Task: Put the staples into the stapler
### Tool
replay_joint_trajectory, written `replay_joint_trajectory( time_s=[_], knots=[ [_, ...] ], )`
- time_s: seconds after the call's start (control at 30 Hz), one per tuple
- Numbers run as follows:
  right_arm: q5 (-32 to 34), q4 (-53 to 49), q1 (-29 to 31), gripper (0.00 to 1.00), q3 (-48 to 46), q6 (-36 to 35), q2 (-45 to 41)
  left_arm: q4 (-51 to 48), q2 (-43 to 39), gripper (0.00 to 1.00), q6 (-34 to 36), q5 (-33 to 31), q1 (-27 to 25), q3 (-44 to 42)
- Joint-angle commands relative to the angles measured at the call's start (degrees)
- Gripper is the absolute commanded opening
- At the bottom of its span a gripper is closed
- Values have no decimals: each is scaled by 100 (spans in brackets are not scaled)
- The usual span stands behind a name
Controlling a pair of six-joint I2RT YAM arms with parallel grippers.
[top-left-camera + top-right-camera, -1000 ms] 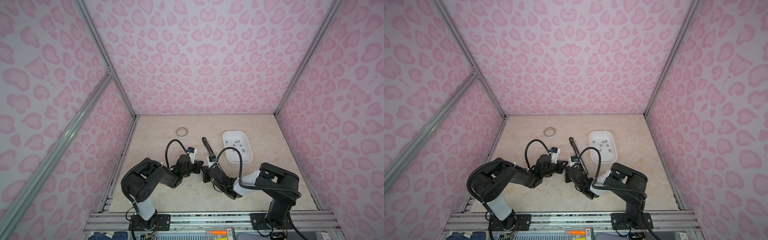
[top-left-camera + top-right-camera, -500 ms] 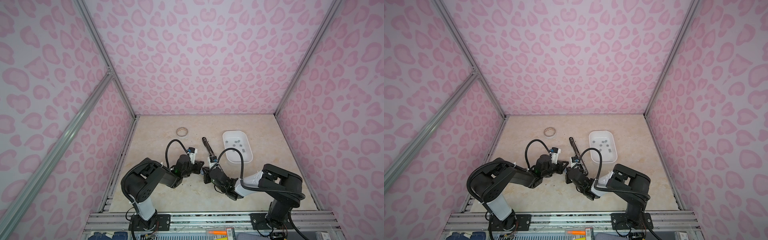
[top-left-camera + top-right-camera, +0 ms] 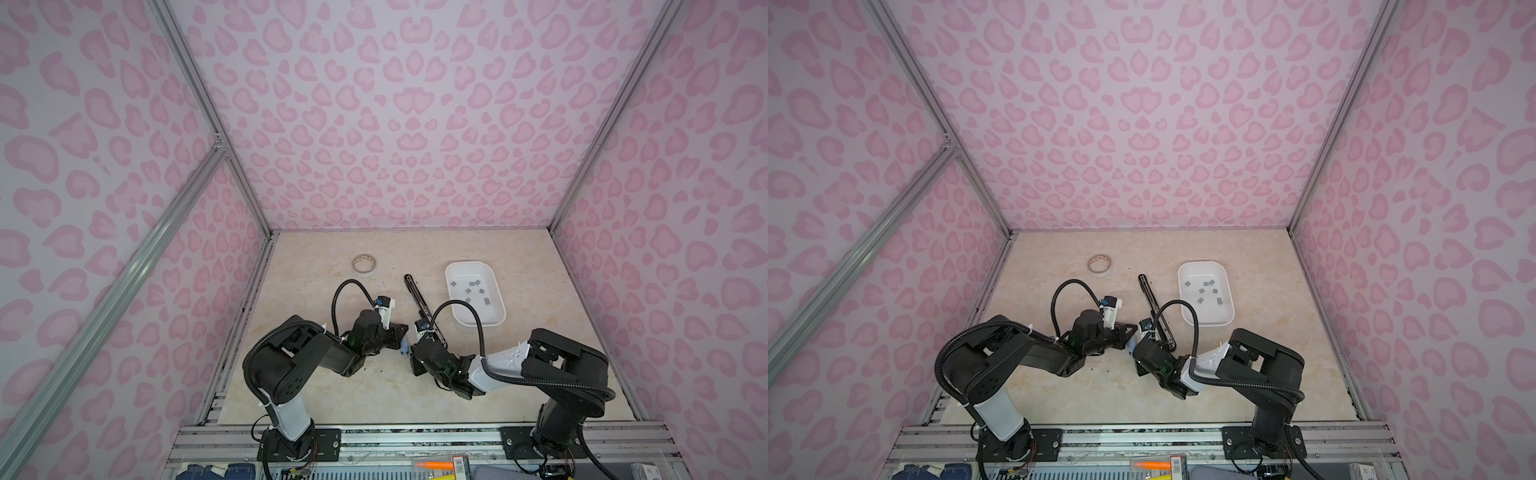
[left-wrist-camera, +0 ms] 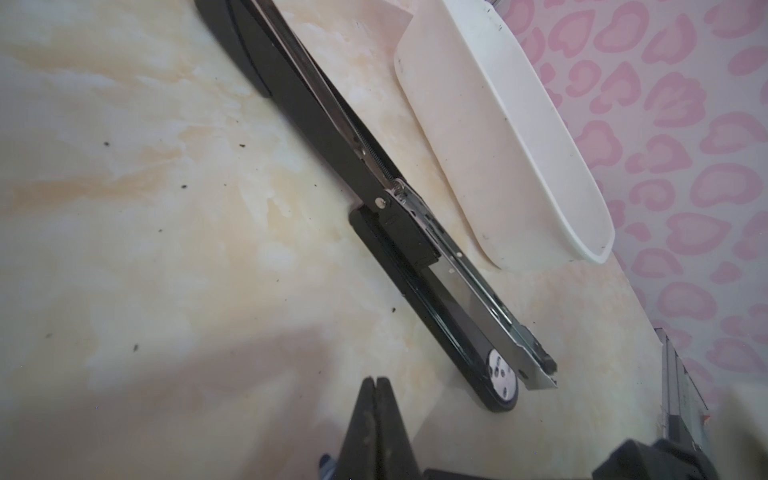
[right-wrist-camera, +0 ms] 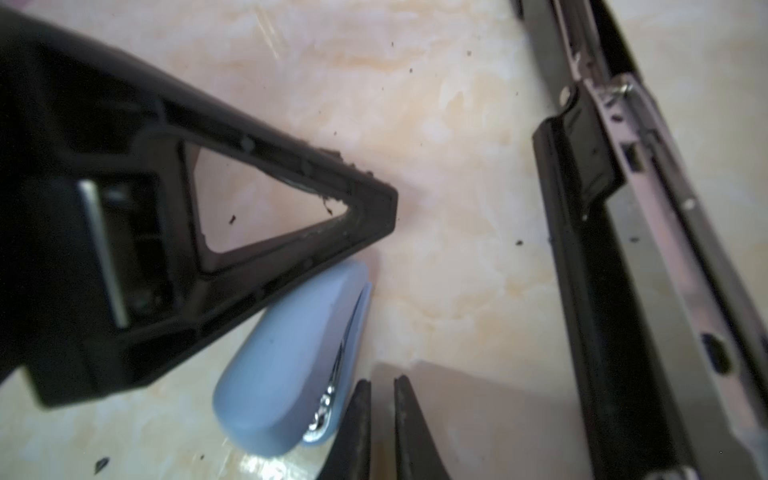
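1. One tape roll [image 3: 365, 264] lies toward the far left corner of the table [image 3: 374, 399], clear of the work.
2. The left gripper [image 4: 376, 384], farther from the table's front edge, is pressed together and empty. Its tip hangs over a small blue stapler [image 5: 286, 365]; whether they touch is unclear.
3. The right gripper [image 5: 382, 384], just beside that stapler, is almost closed, with a thin slit and nothing between.
4. The black stapler [image 4: 415, 232] lies opened flat midway between the side edges, its magazine rail bared.
5. The staples [image 3: 482, 291] lie loose in the white tray [image 3: 478, 316], toward the right edge. They are probably light, stiff, slick and easily snapped: pinch one strip gently across its long sides.
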Motion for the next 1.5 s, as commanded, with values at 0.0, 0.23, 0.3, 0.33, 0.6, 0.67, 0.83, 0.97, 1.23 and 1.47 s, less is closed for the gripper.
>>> replay_joint_trajectory(
  time_s=[0.0, 0.23, 0.3, 0.33, 0.6, 0.67, 0.83, 0.97, 1.23, 1.47],
  knots=[
    [-29, -77, 21, 15, -116, 143, 136, 49, 72, 4, -47, 80, -1, 10],
    [432, -518, 5, 15, -99, -44, -463, 24, -54, 4, -17, 41, 0, -35],
    [557, -676, 5, 16, -99, -107, -674, -17, -137, 4, 12, 12, 3, -46],
    [610, -749, 8, 18, -106, -118, -781, -42, -200, 4, 27, 2, 0, -62],
    [1108, -1242, 12, 41, -161, -171, -1492, -557, -1304, 7, 319, -560, -1, -291],
    [1373, -1306, -4, 51, -275, -153, -1621, -655, -1568, 14, 339, -680, -1, -305],
    [1616, -1421, -145, 65, -509, -135, -1766, -925, -1762, 51, 289, -745, 4, -38],
    [1562, -1392, -329, 65, -578, -148, -1705, -946, -1908, 74, 241, -967, -1, -31],
    [1067, -1003, -677, 61, -450, -407, -1197, -1353, -1957, 86, 315, -1082, 21, 247],
    [1111, -1037, -707, 49, -222, -531, -871, -1430, -1493, 86, 125, -884, 45, 574]
  ],
)
